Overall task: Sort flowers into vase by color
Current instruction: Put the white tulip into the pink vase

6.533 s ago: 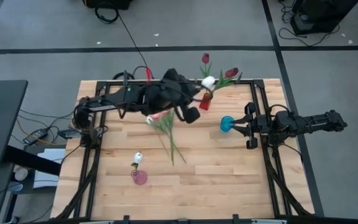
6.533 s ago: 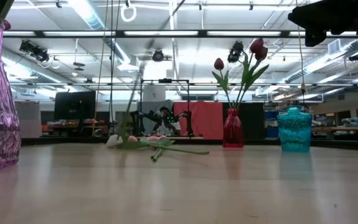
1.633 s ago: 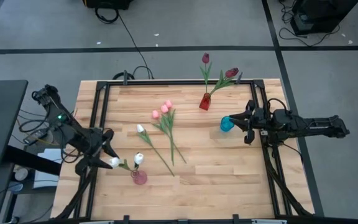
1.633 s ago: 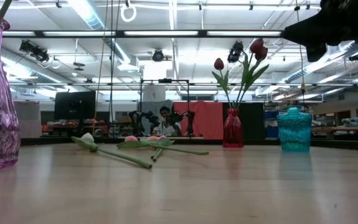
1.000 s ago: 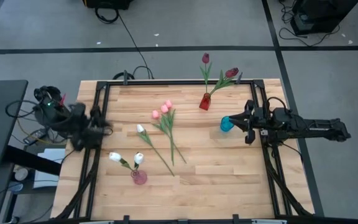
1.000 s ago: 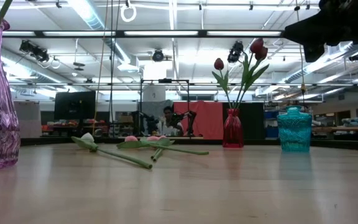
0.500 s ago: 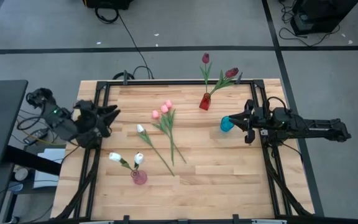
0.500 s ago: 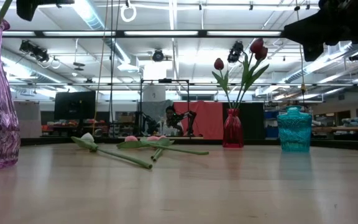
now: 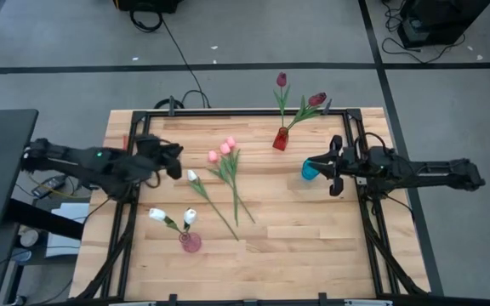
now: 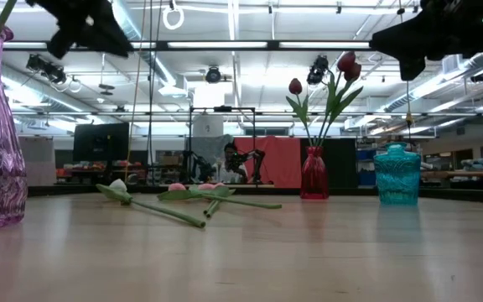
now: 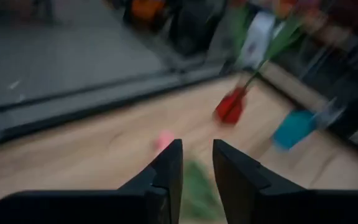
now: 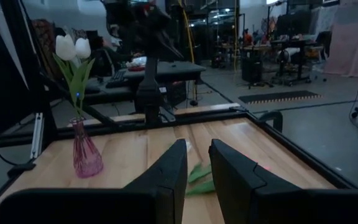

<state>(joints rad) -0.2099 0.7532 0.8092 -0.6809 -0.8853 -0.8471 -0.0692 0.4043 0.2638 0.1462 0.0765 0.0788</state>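
White tulip (image 9: 192, 176) lies loose on the wooden table (image 9: 313, 229), its head just ahead of the left gripper (image 9: 175, 161), stem trailing away toward the table's middle. Three pink tulips (image 9: 220, 152) lie just beyond it, stems crossing close by. Left gripper hovers above the table, fingers nearly closed on nothing, narrow gap only. Two white tulips already stand in the pink vase (image 9: 191, 242), nearer the front edge. Right gripper (image 9: 331, 165) waits beside the teal vase (image 9: 311, 169), fingers likewise close together and empty. The red vase (image 9: 280, 138) holds two dark red tulips.

Risk, as judged: with the fingers this narrow, a descent would press the bud rather than straddle the stem. The crowded stems invite snagging a pink tulip too.
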